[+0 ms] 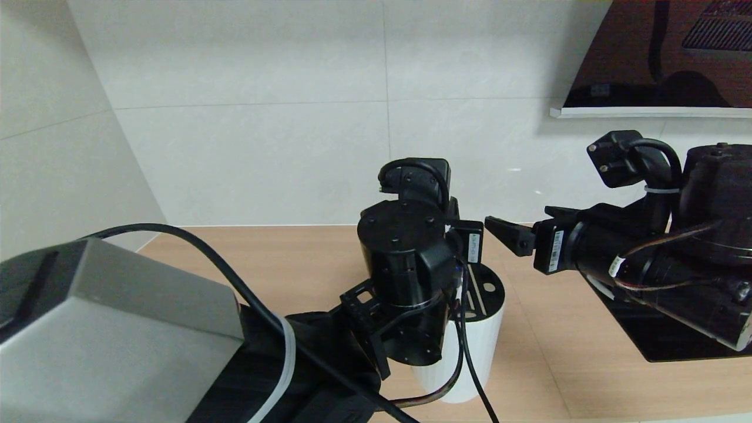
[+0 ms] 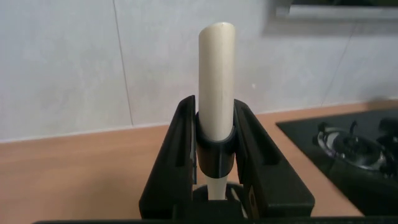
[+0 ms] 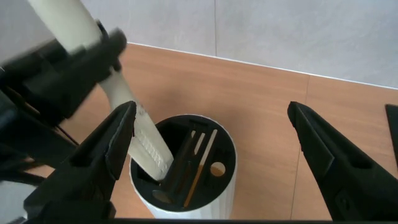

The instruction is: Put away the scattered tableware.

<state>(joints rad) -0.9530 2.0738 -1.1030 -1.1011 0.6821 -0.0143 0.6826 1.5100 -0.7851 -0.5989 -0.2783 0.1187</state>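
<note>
A white cylindrical holder (image 1: 477,352) with a black slotted top (image 3: 186,168) stands on the wooden counter. My left gripper (image 2: 216,134) is shut on the cream handle (image 2: 216,68) of a knife-like utensil, at its black collar. The utensil's flat pale blade (image 3: 149,149) slants down into a slot of the holder. In the head view my left wrist (image 1: 405,264) sits right above the holder and hides that grip. My right gripper (image 3: 210,112) hangs open above and beside the holder with nothing between its fingers (image 1: 508,235).
A black cooktop (image 1: 675,341) lies on the counter to the right, with a burner (image 2: 348,146) showing. A dark range hood (image 1: 658,59) hangs on the tiled wall above it. Bare wooden counter (image 1: 282,258) stretches left of the holder.
</note>
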